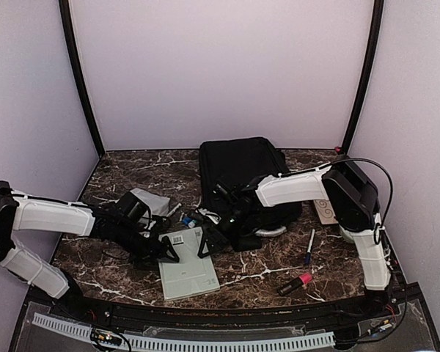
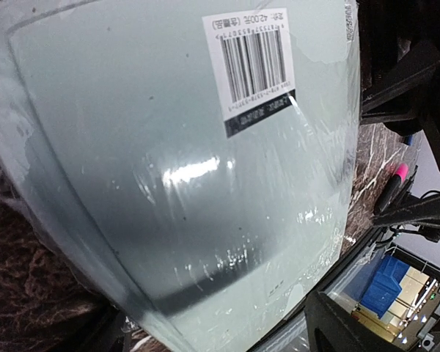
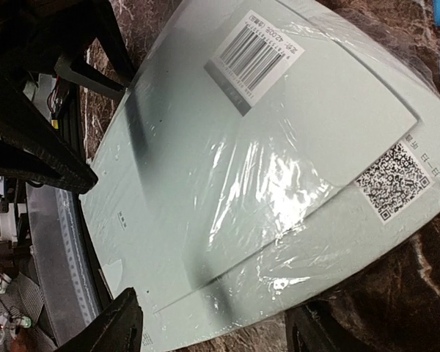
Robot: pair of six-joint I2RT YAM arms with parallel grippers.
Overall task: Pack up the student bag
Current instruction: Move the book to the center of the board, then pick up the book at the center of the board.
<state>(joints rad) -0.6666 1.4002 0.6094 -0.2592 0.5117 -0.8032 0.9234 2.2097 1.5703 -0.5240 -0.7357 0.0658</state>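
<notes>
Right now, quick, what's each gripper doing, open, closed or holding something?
Left gripper: open, at the wrapped notebook, holding nothing.
Right gripper: open, fingers spread over that notebook, holding nothing.

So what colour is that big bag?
The bag is black; the overhead view shows it best.

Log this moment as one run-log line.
left gripper: open, at left edge of wrapped notebook | right gripper: open, at right edge | student bag: behind, notebook not yet inside

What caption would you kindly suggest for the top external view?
Left gripper and right gripper at the left and right sides of a shrink-wrapped pale-green notebook pack, black student bag behind.
</notes>
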